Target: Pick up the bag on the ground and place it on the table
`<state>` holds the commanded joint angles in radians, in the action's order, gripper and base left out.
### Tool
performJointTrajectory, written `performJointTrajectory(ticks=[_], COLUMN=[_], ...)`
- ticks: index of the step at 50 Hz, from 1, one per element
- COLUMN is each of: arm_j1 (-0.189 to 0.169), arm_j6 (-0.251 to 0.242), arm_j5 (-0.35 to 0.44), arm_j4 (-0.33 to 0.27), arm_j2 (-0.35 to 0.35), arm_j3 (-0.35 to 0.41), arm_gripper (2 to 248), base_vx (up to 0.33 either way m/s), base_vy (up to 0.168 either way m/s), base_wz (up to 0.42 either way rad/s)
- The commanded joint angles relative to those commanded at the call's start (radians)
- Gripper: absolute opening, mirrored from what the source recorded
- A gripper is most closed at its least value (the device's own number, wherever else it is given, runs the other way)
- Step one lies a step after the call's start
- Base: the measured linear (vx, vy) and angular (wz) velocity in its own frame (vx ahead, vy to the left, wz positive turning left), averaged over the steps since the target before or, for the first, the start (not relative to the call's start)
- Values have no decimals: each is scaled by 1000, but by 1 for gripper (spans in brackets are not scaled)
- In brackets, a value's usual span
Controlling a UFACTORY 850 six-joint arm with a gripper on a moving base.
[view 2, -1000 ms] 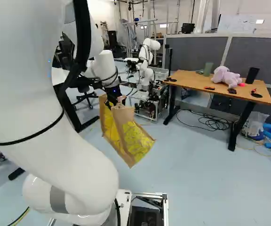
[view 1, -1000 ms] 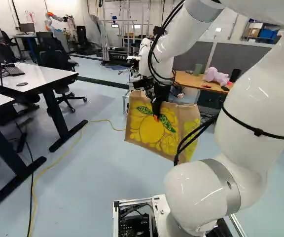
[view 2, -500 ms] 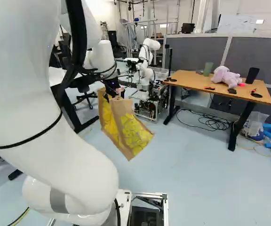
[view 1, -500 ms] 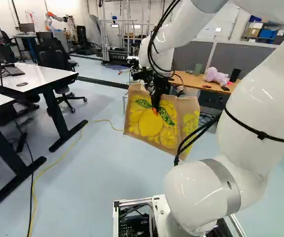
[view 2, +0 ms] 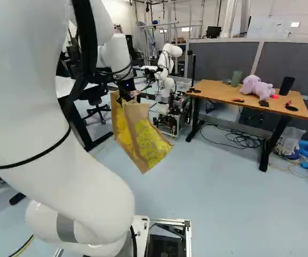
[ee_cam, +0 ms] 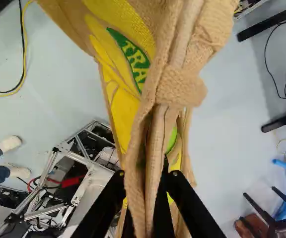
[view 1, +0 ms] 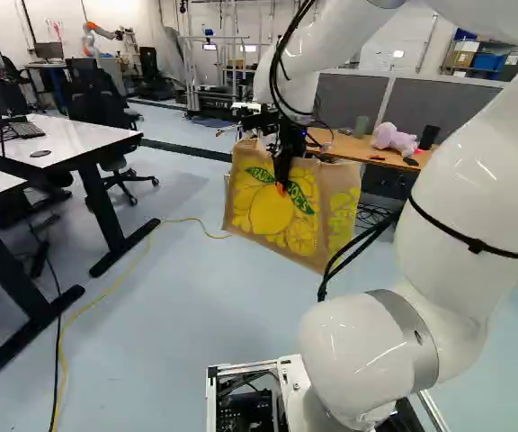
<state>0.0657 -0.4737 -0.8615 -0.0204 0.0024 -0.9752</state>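
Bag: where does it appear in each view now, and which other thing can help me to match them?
Left base view: the bag is near the centre.
Right base view: it is left of the middle.
Wrist view: its handle is between the fingers of the gripper, its body beyond.
Shared landmark: the tangled black cable on the floor.

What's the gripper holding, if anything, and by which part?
The bag: the gripper is shut on the brown fabric along its top. Whether that is rim or handle, I can't tell.
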Motion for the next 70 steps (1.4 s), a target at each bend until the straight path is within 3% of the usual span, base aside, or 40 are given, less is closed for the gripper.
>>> performJointTrajectory(ticks=[70], arm_j1=[-21], arm_j6=[0], arm_j5=[-165], arm_j4=[15], arm_j2=[19], arm_j3=[-188], arm_gripper=[22], base_vx=[0], base_vy=[0], base_wz=[0])
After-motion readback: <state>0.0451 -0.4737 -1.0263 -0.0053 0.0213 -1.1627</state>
